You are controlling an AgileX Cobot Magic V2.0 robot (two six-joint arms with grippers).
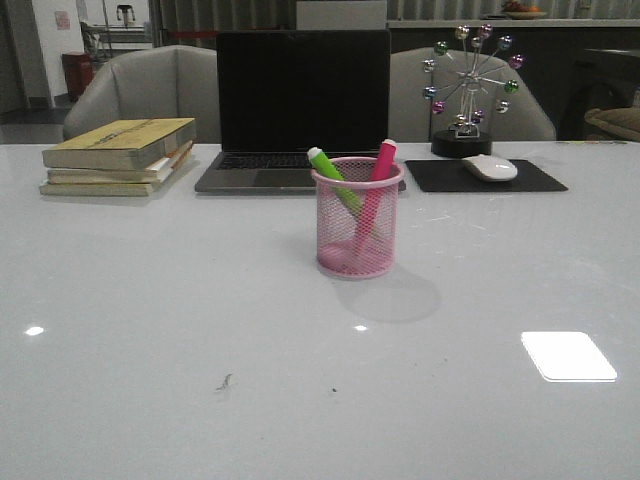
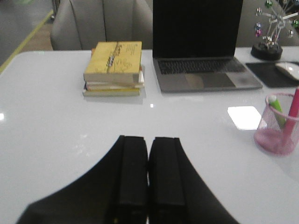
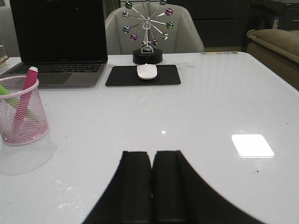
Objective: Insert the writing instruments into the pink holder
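The pink holder stands upright in the middle of the white table, in front of the laptop. Both markers lean inside it: the lime green one tilts left, the magenta one tilts right, their tops above the rim. The left wrist view shows the holder with the green marker and pink marker far from my left gripper, which is shut and empty. My right gripper is shut and empty too, well away from the holder. Neither gripper appears in the front view.
An open black laptop sits behind the holder. A stack of books lies at the back left. A white mouse rests on a black pad, with a ball ornament behind. Chairs stand beyond the table.
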